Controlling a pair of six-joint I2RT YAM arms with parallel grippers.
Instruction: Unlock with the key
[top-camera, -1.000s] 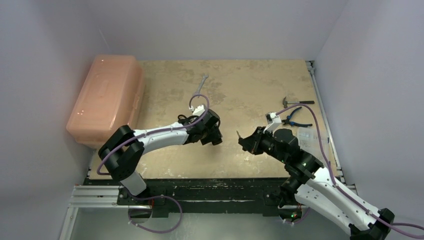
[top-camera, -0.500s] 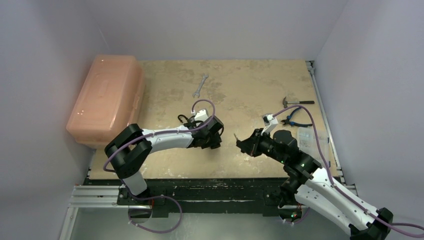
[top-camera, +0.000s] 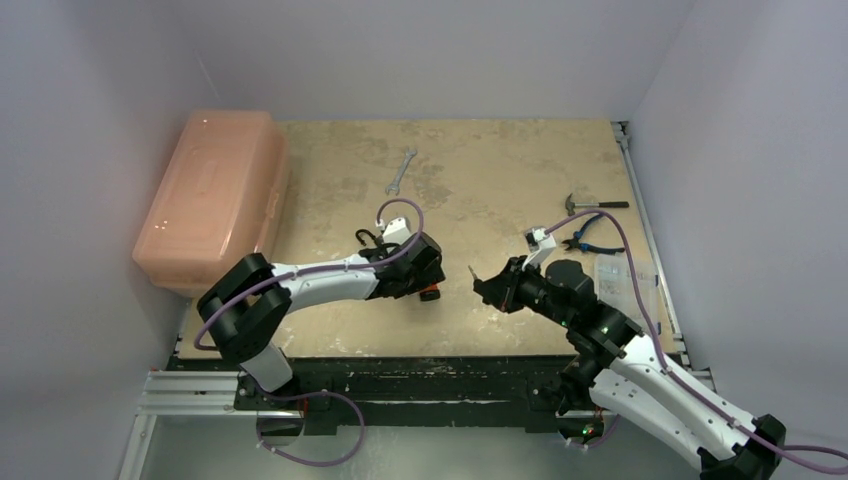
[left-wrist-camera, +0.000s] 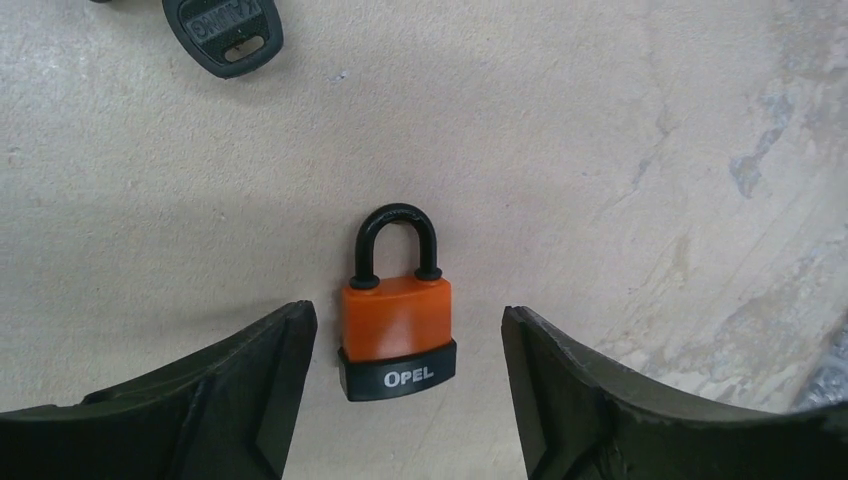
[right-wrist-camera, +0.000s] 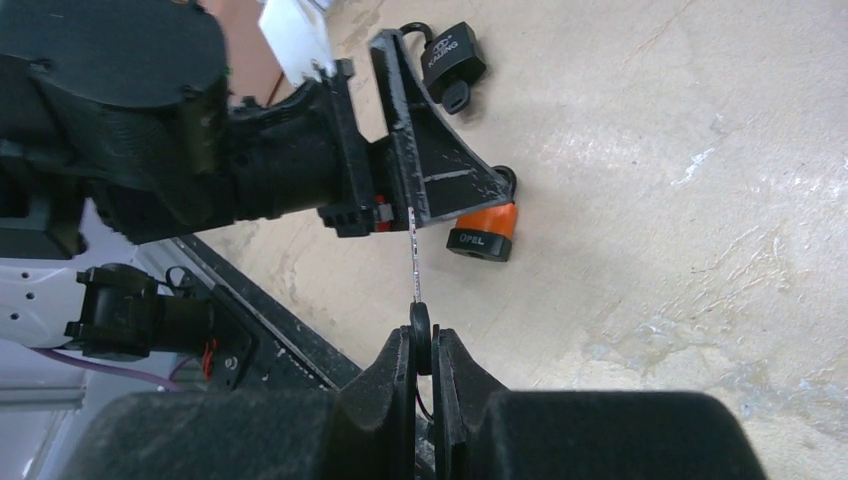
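Found orange padlock (left-wrist-camera: 398, 325) lying flat on tabletop (left-wrist-camera: 650, 120), near the middle and slightly left, black shackle closed, black base marked OPEL. Noted left fingers (left-wrist-camera: 250, 390) spread wide, one on each side of padlock body, low over tabletop, a gap on either side, gripping nothing. Noted right fingers (right-wrist-camera: 395, 370) pinched shut on black head of key (right-wrist-camera: 421, 322), held in the air just right of padlock, blade pointing left toward it and not touching it. Spotted second padlock (left-wrist-camera: 222, 25), black, with key in it, lying on tabletop near orange padlock, on its far-left side. Logged pale pink-orange lidded box (top-camera: 215, 200) at far left edge, wrench (top-camera: 401, 170) toward far middle, hammer (top-camera: 592, 204) and blue-handled pliers (top-camera: 585, 232) by right edge, all well apart from padlock.
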